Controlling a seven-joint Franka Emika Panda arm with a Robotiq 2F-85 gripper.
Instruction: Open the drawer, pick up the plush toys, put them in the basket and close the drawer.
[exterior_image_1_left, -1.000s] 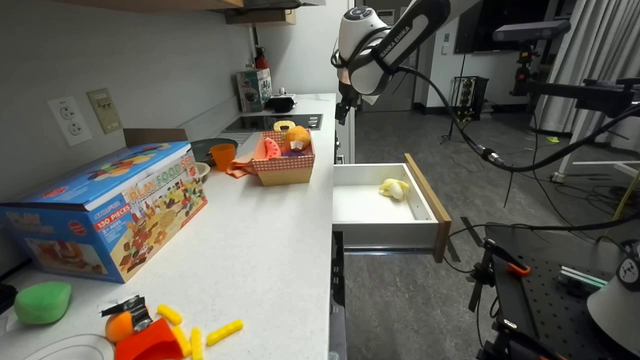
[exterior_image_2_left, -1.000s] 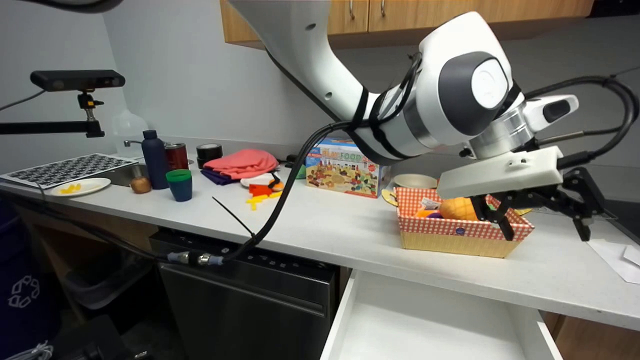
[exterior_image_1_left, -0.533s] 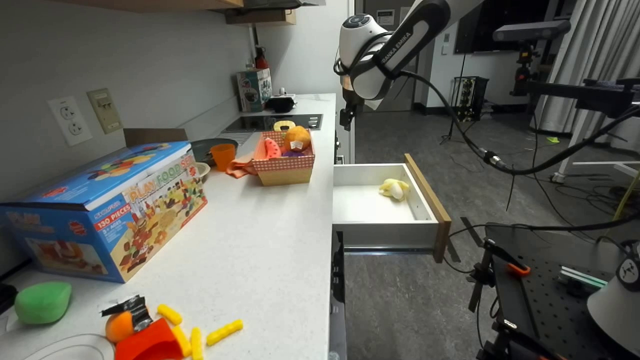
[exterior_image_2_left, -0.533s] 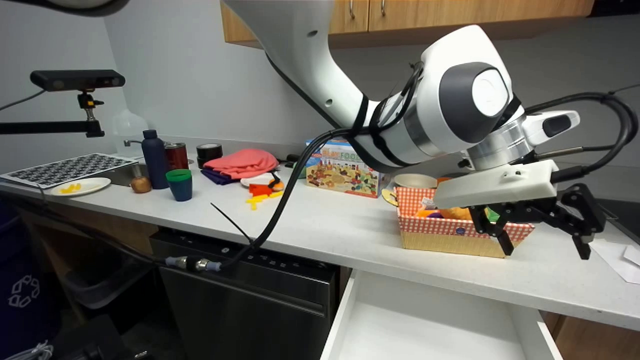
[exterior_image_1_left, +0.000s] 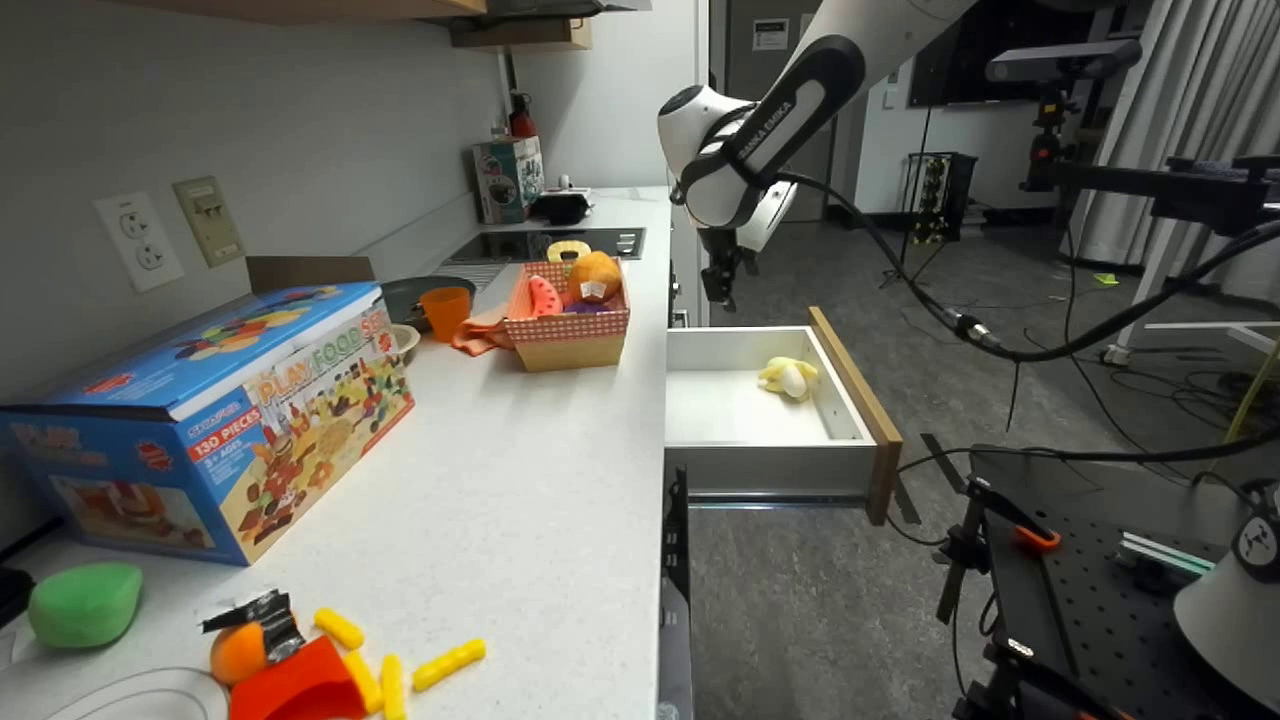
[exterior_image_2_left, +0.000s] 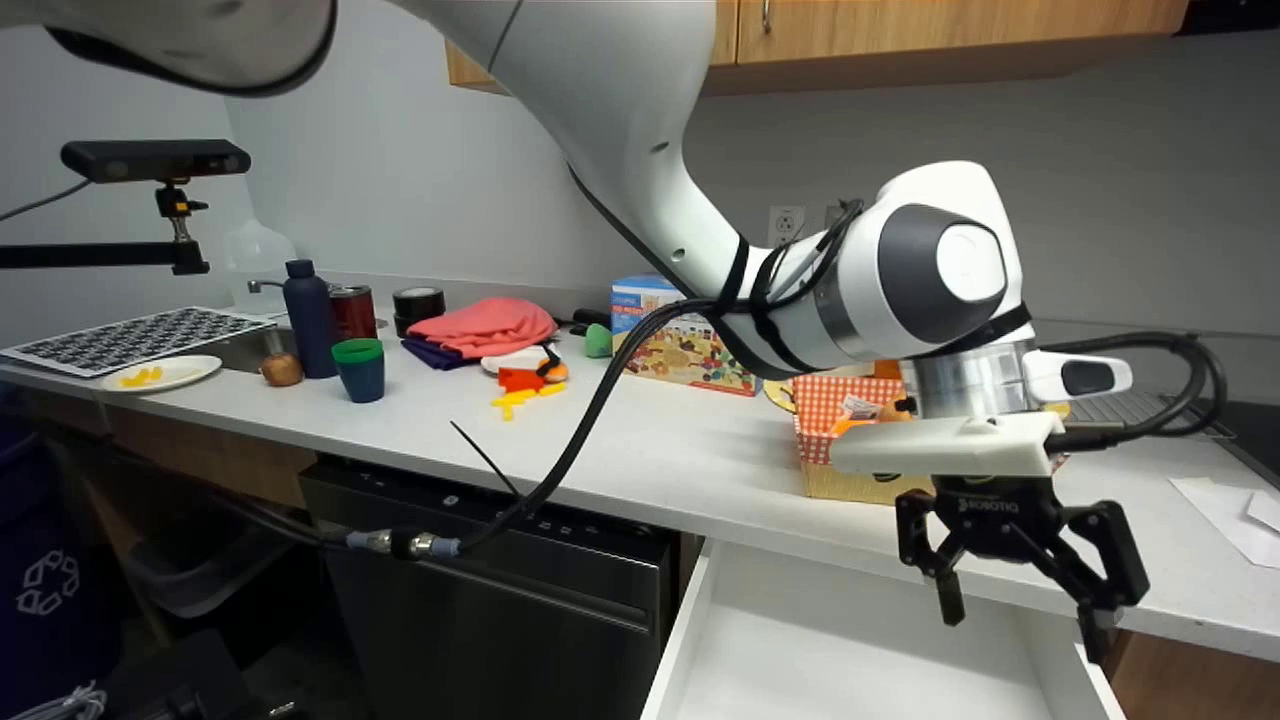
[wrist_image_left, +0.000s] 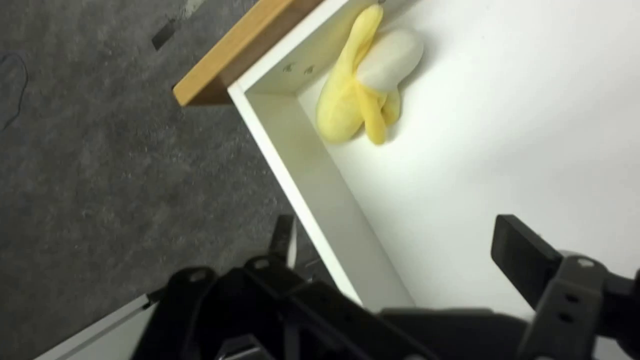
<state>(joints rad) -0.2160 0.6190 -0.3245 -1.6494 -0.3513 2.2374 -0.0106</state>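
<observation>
Hovering by the drawer (wrist_image_left: 475, 165), gripper (exterior_image_2_left: 1024, 630) splayed, holding nothing | side wall (wrist_image_left: 337, 210) seen between our fingers (wrist_image_left: 522, 260): we could strike it descending | plush toy (wrist_image_left: 367, 82) nearly cornered: we may fumble.

Basket (exterior_image_1_left: 568, 355): red-and-white check above plain tan
Plush toy (wrist_image_left: 365, 82): yellow and off-white
Drawer (wrist_image_left: 500, 125): white inside, wood-brown front
Fingers (wrist_image_left: 525, 257): black
Counter (exterior_image_1_left: 520, 520): white, faintly speckled
Box (exterior_image_1_left: 330, 420): blue, with multicoloured food pictures
Cup (exterior_image_1_left: 446, 312): orange
Floor (exterior_image_1_left: 800, 600): mottled dark grey

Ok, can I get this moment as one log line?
drawer: open; yellow plush toy: inside drawer; pincer: open, empty; basket: on counter
</observation>
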